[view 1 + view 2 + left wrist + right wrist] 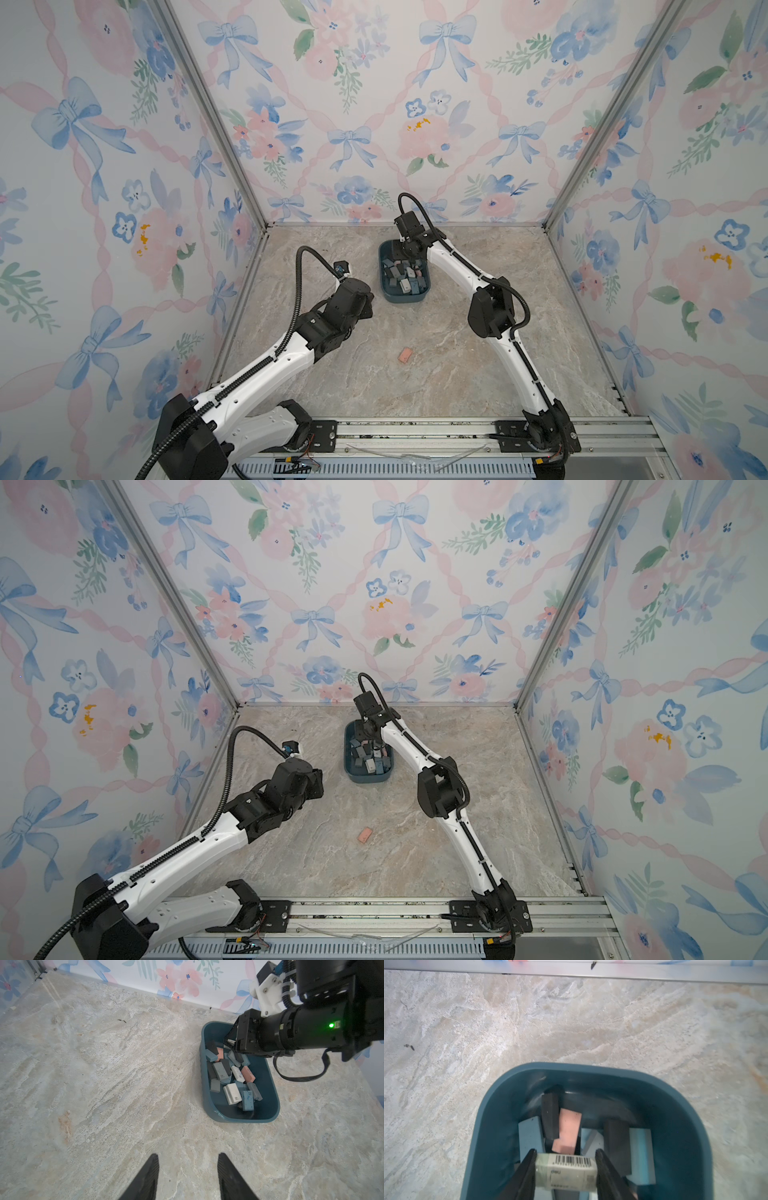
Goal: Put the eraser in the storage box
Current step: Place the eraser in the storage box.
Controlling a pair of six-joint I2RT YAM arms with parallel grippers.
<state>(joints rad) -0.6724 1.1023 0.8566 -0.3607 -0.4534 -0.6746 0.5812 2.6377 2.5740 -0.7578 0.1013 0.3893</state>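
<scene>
The storage box (384,286) is a dark teal tub at the back middle of the table, seen in both top views (348,762). It holds several erasers (232,1093) in white, blue, grey, black and pink. My right gripper (565,1153) hangs over the box's far end (483,1118), shut on a wrapped white eraser (566,1172) with a barcode, held across its ends above the pile. My left gripper (188,1155) stands open and empty over bare table, to the left of the box (245,1120). A pink eraser (404,354) lies alone on the table nearer the front (365,834).
The marble-patterned table (457,374) is closed in by flowered walls at the left, back and right. A metal rail (415,432) with both arm bases runs along the front. The right arm (490,307) reaches over the box's right side.
</scene>
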